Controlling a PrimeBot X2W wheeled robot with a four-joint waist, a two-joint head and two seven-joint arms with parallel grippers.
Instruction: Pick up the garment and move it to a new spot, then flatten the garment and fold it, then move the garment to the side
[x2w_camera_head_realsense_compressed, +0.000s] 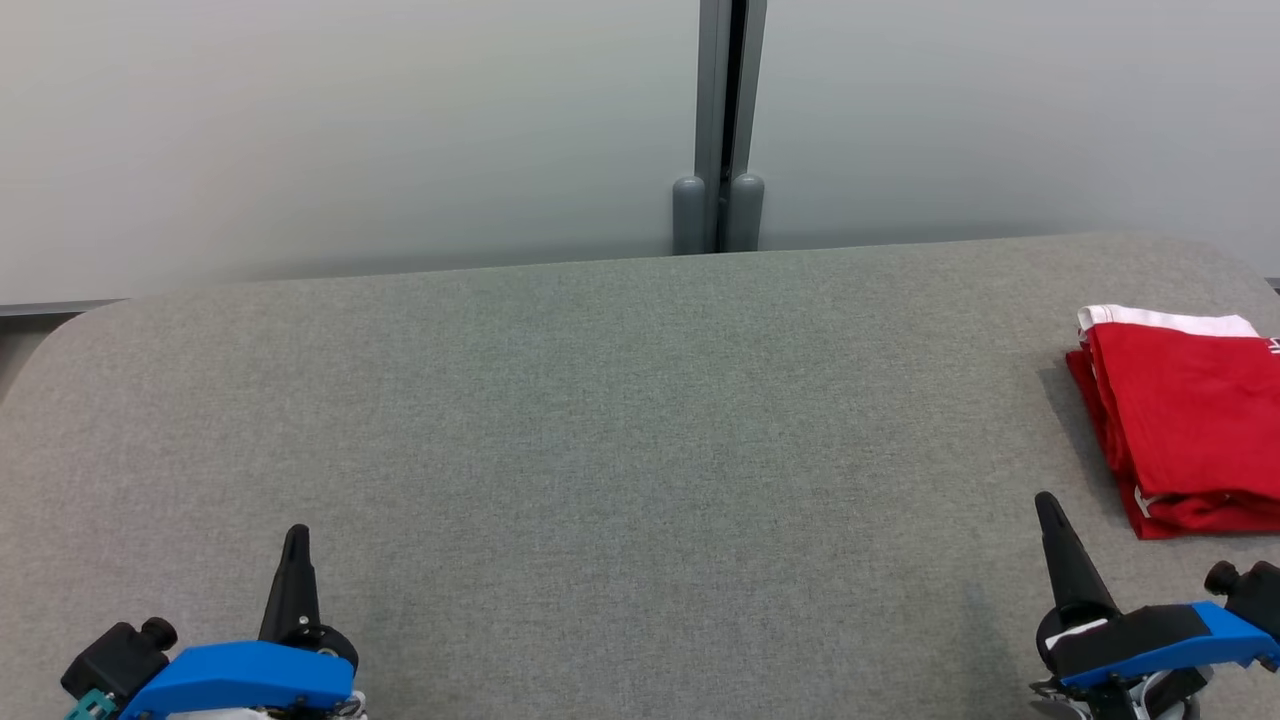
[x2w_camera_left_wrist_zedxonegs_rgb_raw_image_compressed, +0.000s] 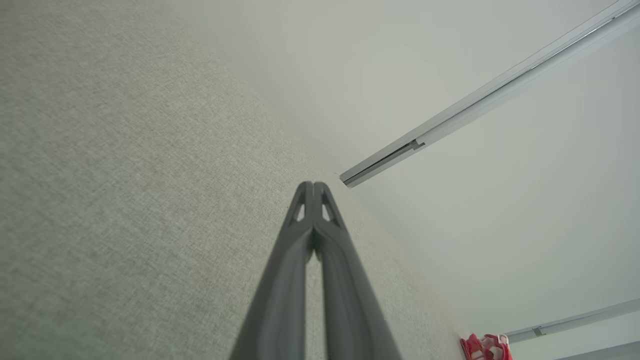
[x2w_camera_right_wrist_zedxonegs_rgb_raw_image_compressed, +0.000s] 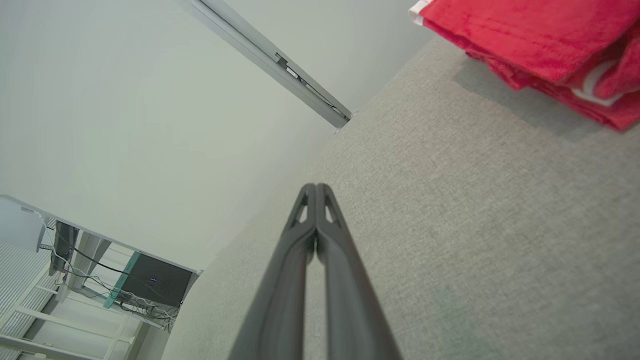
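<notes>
The garment (x2w_camera_head_realsense_compressed: 1190, 420) lies folded in a neat red stack at the right side of the worktop (x2w_camera_head_realsense_compressed: 600, 420), close to that edge, so the job looks done. The left tool (x2w_camera_head_realsense_compressed: 297, 537) and right tool (x2w_camera_head_realsense_compressed: 1047, 505) hang at the near edge, fingers pressed together and empty, the right one near the stack but apart from it. The middle is open room for moving

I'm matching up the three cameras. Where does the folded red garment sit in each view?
Head view: the red garment lies at the right edge, on the grey table.
Left wrist view: the garment is a small red patch at the bottom right.
Right wrist view: the garment is large, in the top right corner.
Shared landmark: the grey wall post meeting the table's far edge.
</notes>
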